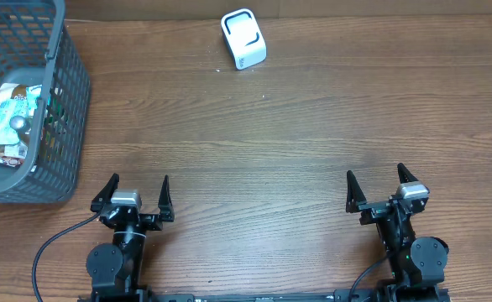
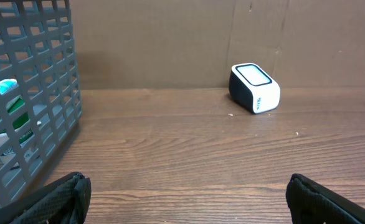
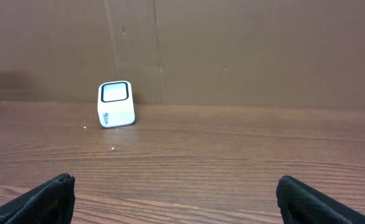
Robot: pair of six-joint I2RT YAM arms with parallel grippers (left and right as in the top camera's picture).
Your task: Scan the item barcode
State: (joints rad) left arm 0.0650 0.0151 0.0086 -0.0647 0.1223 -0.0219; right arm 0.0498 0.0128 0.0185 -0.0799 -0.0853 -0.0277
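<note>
Both grippers sit at the bottom of the overhead frame with nothing between their fingers. The left gripper is at lower left and the right gripper at lower right. Each has its jaws spread wide apart.

The items to scan are the snack packets, heaped inside the grey plastic basket at the upper left of that frame. The white barcode scanner stands on the bare wooden table at top centre, well apart from the basket.

What matters for the coming move is which side the packets are on. They lie up and to the left of the left gripper, behind the basket's near wall, and the right gripper is across the table from them. We judge that the left arm should make the pick, reaching over the rim and down rather than straight forward.

In the left wrist view the basket fills the left edge, and only slivers of green and white wrapper show through its mesh. The packets overlap, so we cannot tell the long axis of any one of them for sure, nor where a barcode faces. The scanner's window seems to tilt upward and toward the arms, so a lifted packet would likely be carried right and away to it.
</note>
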